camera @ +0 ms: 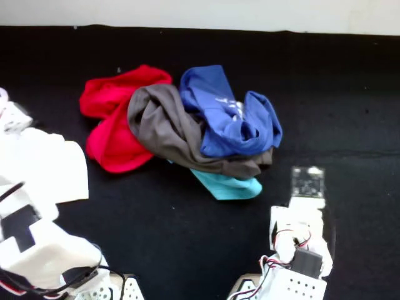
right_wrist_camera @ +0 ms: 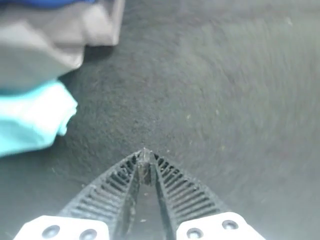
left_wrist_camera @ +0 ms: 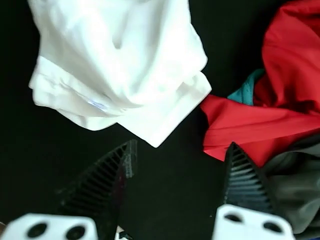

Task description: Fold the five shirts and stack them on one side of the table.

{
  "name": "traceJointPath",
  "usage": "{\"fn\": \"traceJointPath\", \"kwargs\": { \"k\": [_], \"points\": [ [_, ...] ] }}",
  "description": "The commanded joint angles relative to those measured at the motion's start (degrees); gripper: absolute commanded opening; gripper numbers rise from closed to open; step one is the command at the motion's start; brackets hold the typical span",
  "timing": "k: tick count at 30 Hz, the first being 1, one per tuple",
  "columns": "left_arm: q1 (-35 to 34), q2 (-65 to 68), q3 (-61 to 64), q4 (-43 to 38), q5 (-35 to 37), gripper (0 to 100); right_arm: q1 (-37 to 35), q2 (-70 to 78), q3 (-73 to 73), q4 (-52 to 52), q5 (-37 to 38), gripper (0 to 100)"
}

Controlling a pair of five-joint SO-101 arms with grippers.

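A crumpled white cotton shirt [left_wrist_camera: 115, 65] lies just beyond the left jaws, which stand wide apart and hold nothing. One corner of the shirt comes close to one of the black ribbed fingertips [left_wrist_camera: 131, 150], and bare black cloth shows between the two tips. Near the other tip lies a rumpled red shirt [left_wrist_camera: 270, 100], with a sliver of a turquoise shirt [left_wrist_camera: 242, 92] behind it and a dark grey shirt [left_wrist_camera: 295, 185] beside it.

The right jaws are pressed together with nothing between them, their tips over bare cloth. The turquoise shirt and the grey shirt lie near them, off to one side and not touching them.

From above, four shirts form a loose heap in the middle of the surface. The red shirt is on the left of the heap and the grey shirt is draped across its centre. A bright blue shirt [camera: 225, 115] is bunched on top at the right, and the turquoise shirt pokes out at the near edge. The white shirt lies apart from the heap, at the left edge.

The black cloth-covered surface [camera: 187, 237] runs back to a pale wall [camera: 187, 12].

The left arm [camera: 37, 253], made of white plates with dark wiring, sits at the near left corner. The right arm [camera: 300, 244] sits low at the near right and points away toward the heap.
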Motion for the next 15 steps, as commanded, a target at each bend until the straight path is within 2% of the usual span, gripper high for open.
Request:
{"fn": "traceJointPath", "kwargs": {
  "k": [1, 6, 8, 11, 15],
  "points": [
    [10.77, -3.03, 5.05, 0.62, 1.76, 28, -0.4, -0.48, 0.31, -3.12, 9.23, 3.2],
    [25.8, -2.51, 8.66, 0.0, 2.02, 28, -0.22, -0.48, -0.13, -6.9, 11.16, 26.3],
    [31.16, -2.51, 8.66, -1.49, 2.02, 28, -0.22, -0.48, -0.22, -7.78, 11.16, 32.5],
    [36.7, -2.07, 9.27, -3.96, 1.85, 29, -0.13, -0.31, -2.86, -8.48, 11.34, 32.7],
    [40.31, 4.88, 8.48, -7.74, 1.76, 39, 2.33, -0.22, -10.68, -8.4, 11.43, 32.7]
  ]
}}
